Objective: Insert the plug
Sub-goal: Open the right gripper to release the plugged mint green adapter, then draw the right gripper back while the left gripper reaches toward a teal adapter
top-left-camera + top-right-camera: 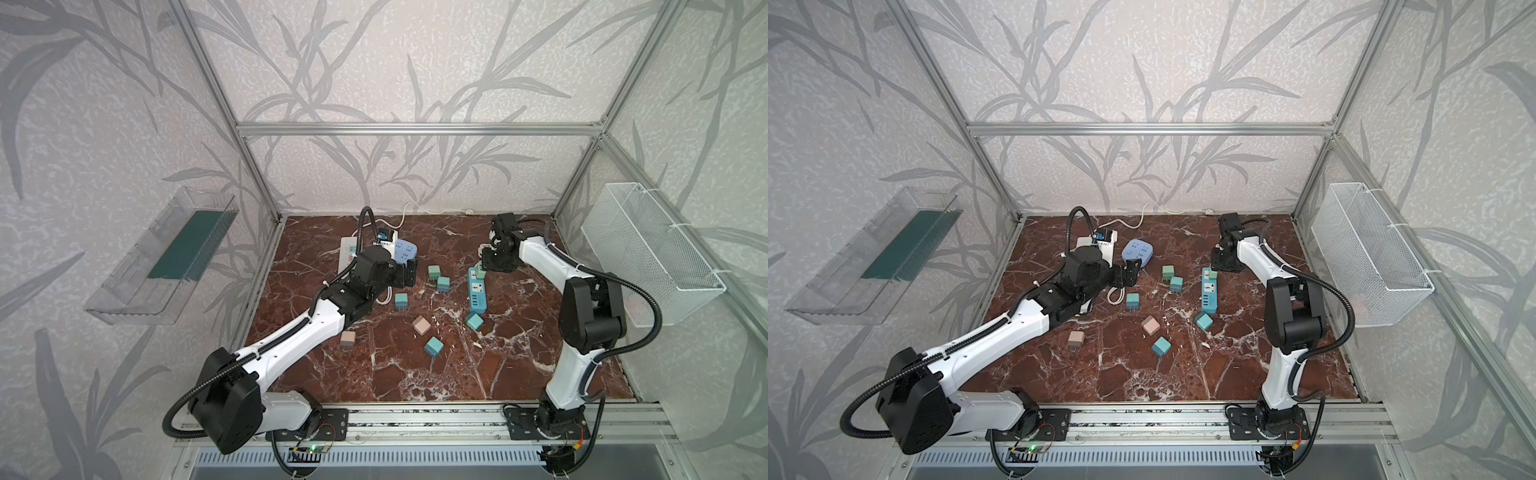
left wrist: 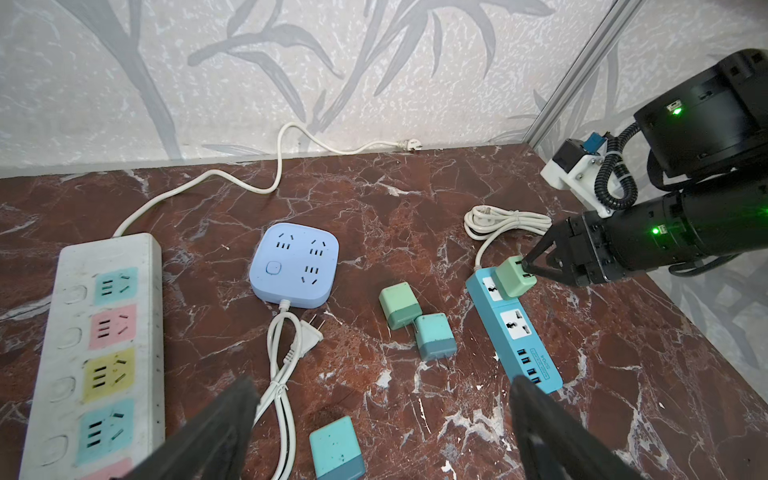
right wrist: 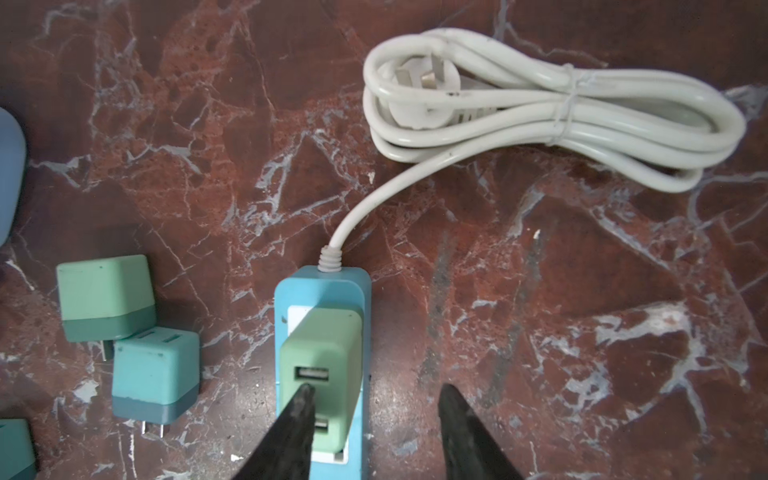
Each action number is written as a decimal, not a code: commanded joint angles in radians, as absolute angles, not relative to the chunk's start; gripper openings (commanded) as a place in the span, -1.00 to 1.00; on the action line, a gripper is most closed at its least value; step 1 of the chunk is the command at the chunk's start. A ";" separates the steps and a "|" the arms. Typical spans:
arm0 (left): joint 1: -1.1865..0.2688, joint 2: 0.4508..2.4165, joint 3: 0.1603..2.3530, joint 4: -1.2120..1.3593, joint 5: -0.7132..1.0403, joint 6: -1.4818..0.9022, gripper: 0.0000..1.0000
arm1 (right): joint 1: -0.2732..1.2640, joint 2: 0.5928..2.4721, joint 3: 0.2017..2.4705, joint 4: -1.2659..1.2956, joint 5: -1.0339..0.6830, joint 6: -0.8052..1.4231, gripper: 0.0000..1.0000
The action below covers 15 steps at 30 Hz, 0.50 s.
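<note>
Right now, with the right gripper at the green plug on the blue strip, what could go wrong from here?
1. The green plug looks tilted on the blue power strip, not fully seated; pressing could jam it crooked.
2. The right gripper has its jaws apart with only one fingertip on the plug's top, so it may slip off.
3. The left gripper is open and away from the strip, so nothing holds the strip and it may shift.
</note>
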<state>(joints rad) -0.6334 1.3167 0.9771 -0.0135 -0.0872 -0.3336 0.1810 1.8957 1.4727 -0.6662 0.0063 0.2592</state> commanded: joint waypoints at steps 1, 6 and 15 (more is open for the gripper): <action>-0.629 1.324 0.975 -0.005 -0.095 -0.344 0.90 | 0.175 1.906 1.415 -0.682 0.027 0.258 -0.05; -0.629 1.321 0.974 -0.002 -0.094 -0.345 0.90 | 0.174 1.898 1.428 -0.699 0.016 0.252 -0.06; -0.630 1.326 0.964 0.006 -0.146 -0.395 0.80 | 0.204 1.681 1.446 -0.738 0.000 0.282 0.15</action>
